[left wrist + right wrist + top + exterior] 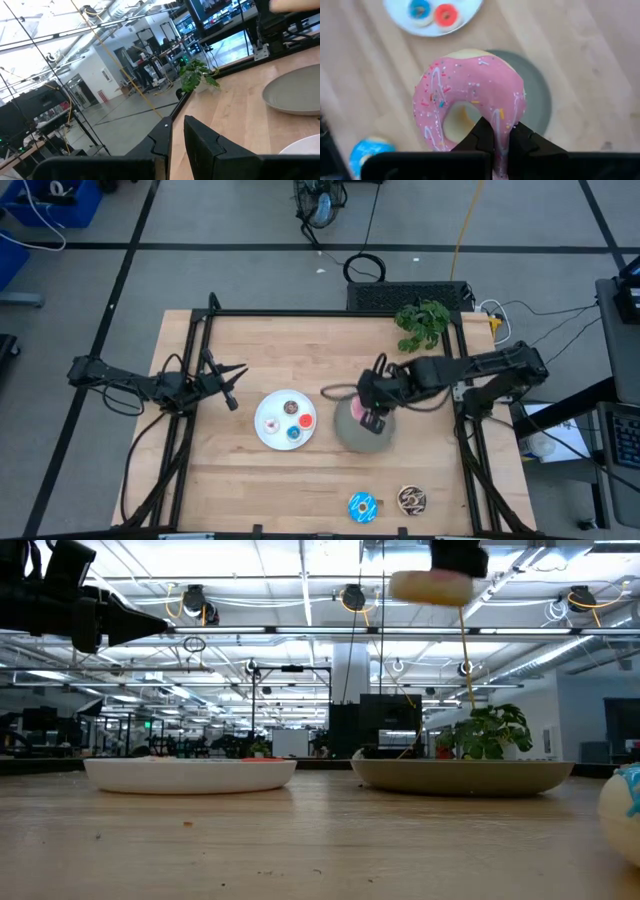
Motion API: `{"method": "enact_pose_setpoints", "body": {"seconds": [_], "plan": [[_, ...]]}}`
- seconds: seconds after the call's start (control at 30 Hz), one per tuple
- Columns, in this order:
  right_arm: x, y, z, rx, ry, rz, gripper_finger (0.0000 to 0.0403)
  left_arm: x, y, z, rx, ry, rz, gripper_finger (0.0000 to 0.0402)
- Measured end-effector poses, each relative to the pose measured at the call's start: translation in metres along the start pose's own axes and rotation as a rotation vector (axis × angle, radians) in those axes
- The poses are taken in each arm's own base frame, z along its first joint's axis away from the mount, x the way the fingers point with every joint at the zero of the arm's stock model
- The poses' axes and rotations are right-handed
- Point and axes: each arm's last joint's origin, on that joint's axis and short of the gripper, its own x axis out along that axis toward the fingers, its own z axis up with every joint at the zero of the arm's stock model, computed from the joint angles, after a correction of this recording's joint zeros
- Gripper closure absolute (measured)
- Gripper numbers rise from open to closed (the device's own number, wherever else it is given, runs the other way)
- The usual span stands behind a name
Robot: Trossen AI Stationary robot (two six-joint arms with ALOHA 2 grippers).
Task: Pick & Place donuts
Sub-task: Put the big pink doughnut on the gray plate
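Observation:
My right gripper (375, 420) is shut on the pink donut (470, 100) and hangs over the grey plate (352, 436). The low view shows that donut (430, 587) high above the plate (460, 775). The white plate (268, 438) carries the small donuts, among them a red one (305, 420) and a blue one (293, 433). The blue sprinkled donut (362, 506) and the chocolate sprinkled donut (412, 500) lie flat on the table near its near edge. My left gripper (232, 385) waits part open, left of the white plate. My right gripper pinches the pink donut's ring on one side (502, 127); one finger (481, 137) stands at the hole and the other (526, 142) outside the ring. It comes from above, pointing down. The donut is lifted clear and lies about level over the grey plate.
A small potted plant (422, 322) stands at the table's far right corner. Dark frame rails run along the left, far and right edges. Bare wood lies between the two plates and the near edge.

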Motion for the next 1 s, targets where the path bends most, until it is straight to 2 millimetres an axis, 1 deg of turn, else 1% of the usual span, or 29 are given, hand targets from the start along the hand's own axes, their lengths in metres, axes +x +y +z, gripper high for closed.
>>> {"method": "enact_pose_setpoints", "body": {"seconds": [0.1,0.2,0.33,0.43,0.57,0.67,0.77,0.87,1.0], "plan": [[0.019,-0.013,0.007,0.021,0.021,0.031,0.039,0.0,0.0,0.0,0.0,0.0,0.0,0.0346],[0.043,-0.026,0.006,0.021,0.066,0.065,0.039,0.0,0.0,0.0,0.0,0.0,0.0,0.0346],[0.078,-0.04,0.0,0.036,0.077,0.094,0.039,0.0,0.0,0.0,0.001,0.0,0.0,0.0346],[0.101,-0.049,-0.005,0.057,0.041,0.111,0.039,0.0,0.0,0.0,0.003,0.0,0.0,0.0346],[0.126,-0.063,-0.017,0.098,0.052,0.149,0.039,0.0,0.0,0.0,0.003,0.0,0.0,0.0346],[0.139,-0.073,-0.026,0.123,0.067,0.133,0.039,0.0,0.0,0.0,0.003,-0.003,-0.002,0.0346],[0.145,-0.078,-0.032,0.151,0.084,0.118,0.039,0.0,0.0,0.0,0.003,-0.008,-0.01,0.0346],[0.148,-0.078,-0.035,0.169,0.098,0.113,0.039,0.0,0.0,0.0,0.003,-0.008,-0.01,0.0346],[0.158,-0.072,-0.036,0.171,0.121,0.146,0.039,0.0,0.0,0.0,0.003,-0.01,-0.009,0.0346]]}}
